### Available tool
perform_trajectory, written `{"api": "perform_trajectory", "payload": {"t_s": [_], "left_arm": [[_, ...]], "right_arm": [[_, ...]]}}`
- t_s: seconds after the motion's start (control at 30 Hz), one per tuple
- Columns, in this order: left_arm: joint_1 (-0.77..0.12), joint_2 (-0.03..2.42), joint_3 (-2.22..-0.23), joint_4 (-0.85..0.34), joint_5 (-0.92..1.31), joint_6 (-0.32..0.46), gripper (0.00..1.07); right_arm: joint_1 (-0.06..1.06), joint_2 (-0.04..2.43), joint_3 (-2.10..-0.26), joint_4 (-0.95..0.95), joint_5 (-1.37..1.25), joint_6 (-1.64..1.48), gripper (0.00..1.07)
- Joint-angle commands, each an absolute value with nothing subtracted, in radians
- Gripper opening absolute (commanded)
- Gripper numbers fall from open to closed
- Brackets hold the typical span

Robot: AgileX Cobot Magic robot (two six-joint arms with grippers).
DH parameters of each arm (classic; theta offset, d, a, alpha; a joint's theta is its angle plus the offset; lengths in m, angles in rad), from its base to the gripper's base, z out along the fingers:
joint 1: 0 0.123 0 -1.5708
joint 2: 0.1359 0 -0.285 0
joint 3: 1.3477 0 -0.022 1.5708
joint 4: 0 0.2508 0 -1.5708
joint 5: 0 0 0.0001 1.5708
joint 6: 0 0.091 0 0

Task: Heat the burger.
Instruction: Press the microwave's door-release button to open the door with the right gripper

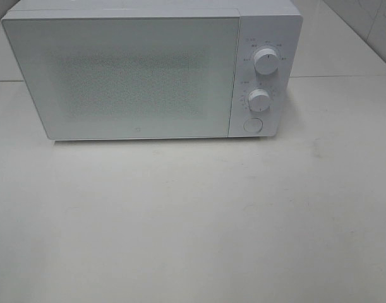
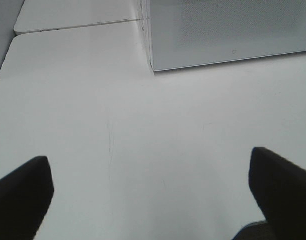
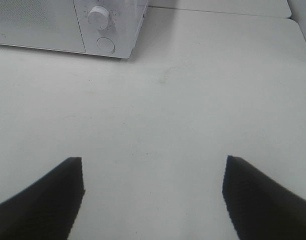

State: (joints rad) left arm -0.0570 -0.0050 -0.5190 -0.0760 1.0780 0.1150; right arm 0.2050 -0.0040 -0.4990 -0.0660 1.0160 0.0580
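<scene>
Of our left claw (image 2: 148, 155) we see two matt black fingers (image 2: 20, 195), blunt wedges that narrow toward their squared tips. Our right claw (image 3: 154, 159) has the same black, tapered fingers (image 3: 265, 200); fine ribbing runs across their inner faces, toward the gap between them.

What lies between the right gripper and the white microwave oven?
Right wrist view: only bare white tabletop separates the right gripper from the white microwave.

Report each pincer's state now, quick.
Left pincer: open, holding nothing.
Right pincer: open, holding nothing.
</scene>
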Motion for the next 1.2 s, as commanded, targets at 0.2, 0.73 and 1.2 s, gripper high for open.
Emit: {"api": "perform_trajectory", "payload": {"t_s": [0.2, 0.73, 1.2], "left_arm": [[-0.056, -0.021, -0.516, -0.085, 1.070, 0.110, 1.00], [-0.056, -0.021, -0.516, -0.085, 1.070, 0.110, 1.00], [-0.056, -0.021, -0.516, -0.085, 1.070, 0.110, 1.00]], "right_arm": [[0.198, -0.034, -0.496, -0.068, 0.996, 0.072, 0.76], [0.198, 0.050, -0.528, -0.064, 0.954, 0.090, 0.76], [0.199, 0.347, -0.498, -0.063, 0.622, 0.089, 0.76]]}}
